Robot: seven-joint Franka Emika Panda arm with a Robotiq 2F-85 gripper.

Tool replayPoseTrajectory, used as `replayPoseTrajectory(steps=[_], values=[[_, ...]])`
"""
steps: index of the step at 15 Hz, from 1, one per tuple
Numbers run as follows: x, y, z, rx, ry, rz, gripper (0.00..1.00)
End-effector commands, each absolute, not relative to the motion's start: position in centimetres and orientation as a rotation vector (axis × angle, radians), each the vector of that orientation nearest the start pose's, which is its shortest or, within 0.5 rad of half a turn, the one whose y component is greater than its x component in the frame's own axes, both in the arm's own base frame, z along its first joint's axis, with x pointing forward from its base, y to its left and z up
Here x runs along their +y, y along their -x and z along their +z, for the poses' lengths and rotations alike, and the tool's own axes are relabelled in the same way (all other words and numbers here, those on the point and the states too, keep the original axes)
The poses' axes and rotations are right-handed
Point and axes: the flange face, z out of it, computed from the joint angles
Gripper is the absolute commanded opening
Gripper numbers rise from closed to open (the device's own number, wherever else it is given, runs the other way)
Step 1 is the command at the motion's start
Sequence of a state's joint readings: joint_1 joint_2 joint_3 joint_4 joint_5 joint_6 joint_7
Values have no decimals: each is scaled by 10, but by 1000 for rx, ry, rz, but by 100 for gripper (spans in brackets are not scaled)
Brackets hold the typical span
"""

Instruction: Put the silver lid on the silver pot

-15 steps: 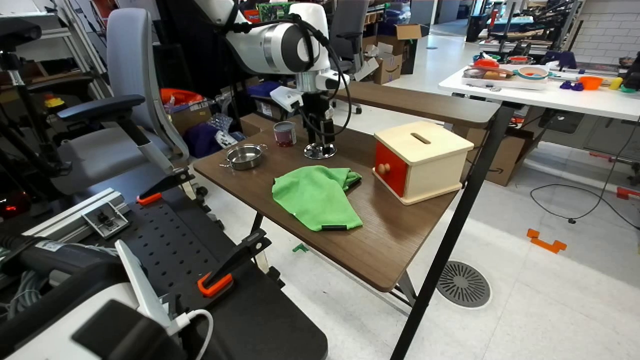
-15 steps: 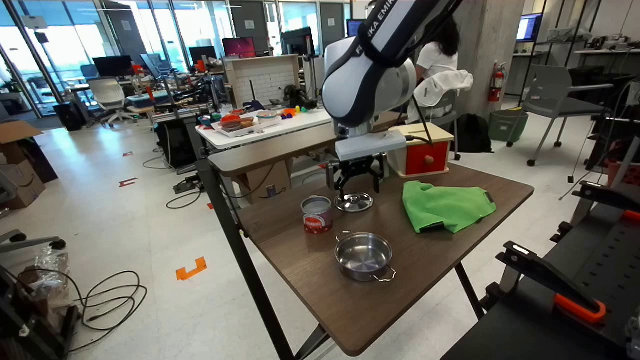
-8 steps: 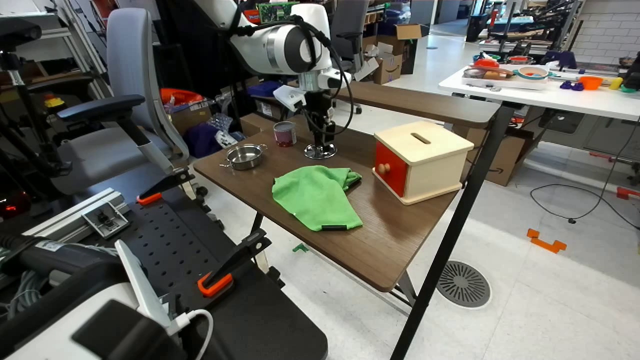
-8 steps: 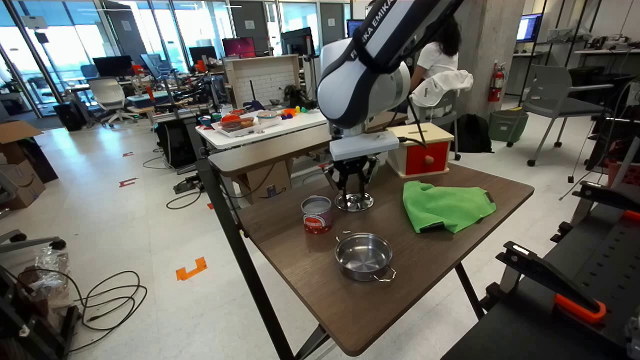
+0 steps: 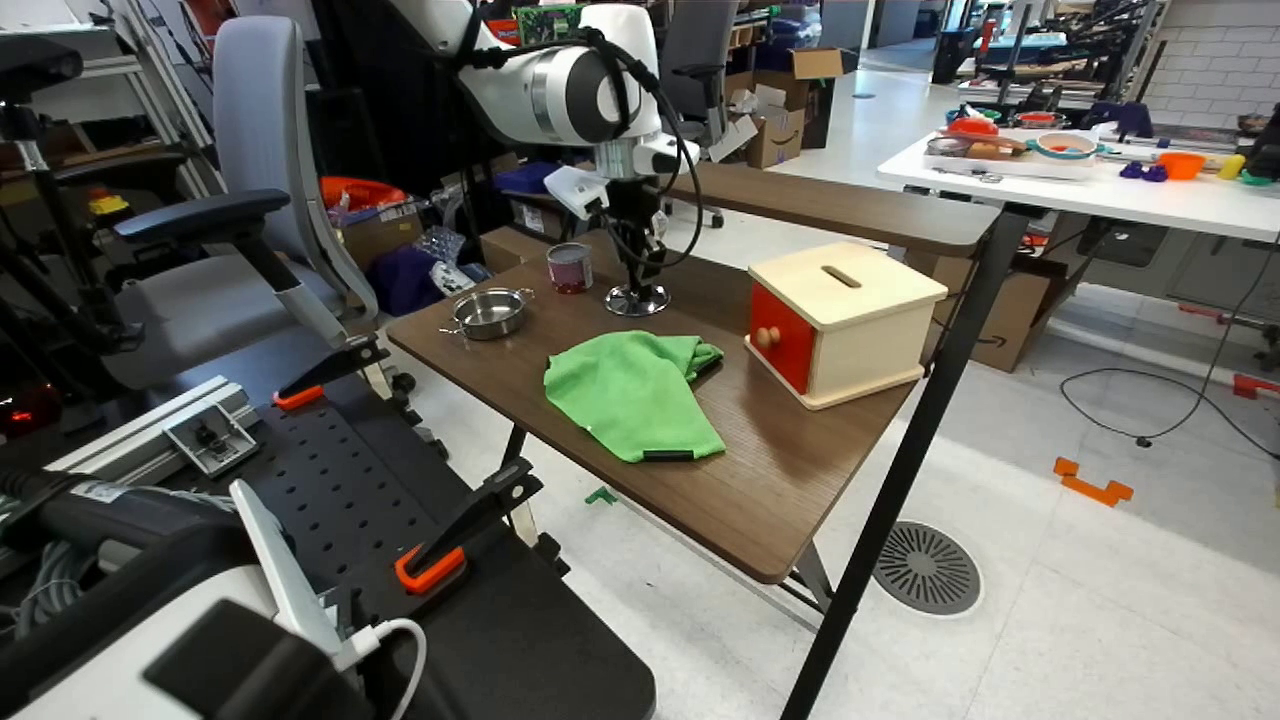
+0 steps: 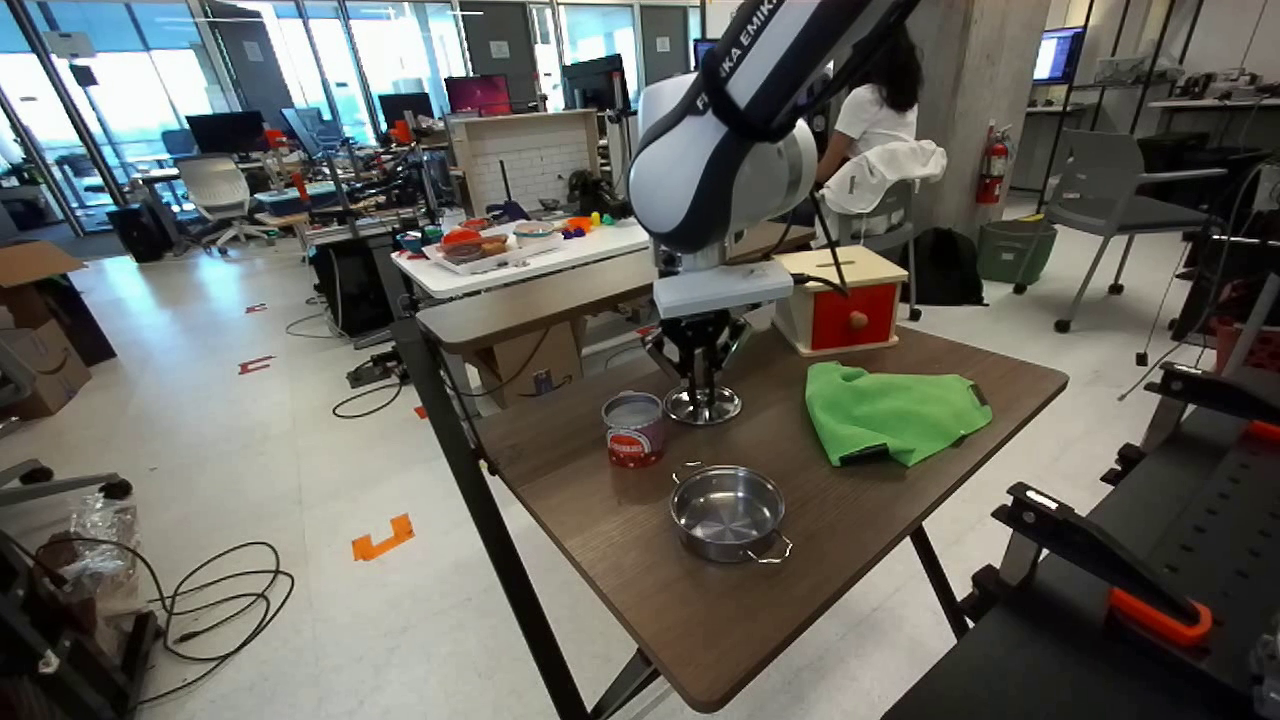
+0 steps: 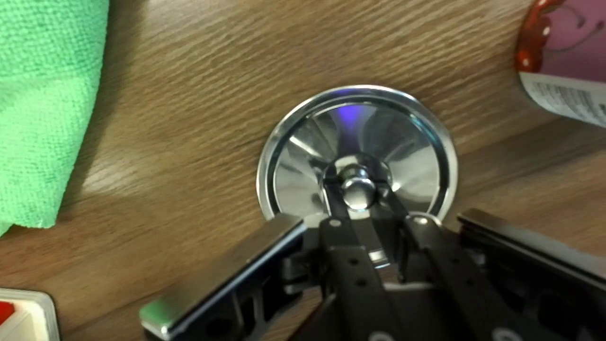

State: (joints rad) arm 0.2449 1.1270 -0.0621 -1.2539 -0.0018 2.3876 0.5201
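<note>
You have the fingers [image 7: 337, 202] closed on the silver lid [image 7: 358, 135], at or just above the table [image 6: 640, 565], you can't tell which; the grasp looks done. Carrying it to the uncovered silver pot [image 6: 728, 512] and seating it remain.

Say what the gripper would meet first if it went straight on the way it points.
Most likely the face of the silver lid: the gripper points down, fingers either side of the knob, with the table beneath. Clearance above that face is hard to judge.
</note>
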Motion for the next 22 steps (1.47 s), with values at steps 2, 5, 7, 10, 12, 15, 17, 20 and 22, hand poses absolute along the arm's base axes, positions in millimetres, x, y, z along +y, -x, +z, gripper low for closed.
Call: replayPoseTrajectory(steps=[2, 5, 7, 10, 12, 15, 17, 20, 22], values=[[153, -703, 101, 431, 3136, -72, 5], [156, -682, 129, 361, 3167, -65, 5], [158, -662, 144, 288, 3203, -12, 5], [165, -622, 153, 149, 3258, 77, 5], [169, -594, 146, 49, 3297, 135, 5], [179, -563, 130, -60, 3340, 218, 5], [187, -549, 117, -117, 3349, 243, 5], [202, -537, 106, -166, 3335, 251, 5], [212, -532, 106, -187, 3316, 245, 5]])
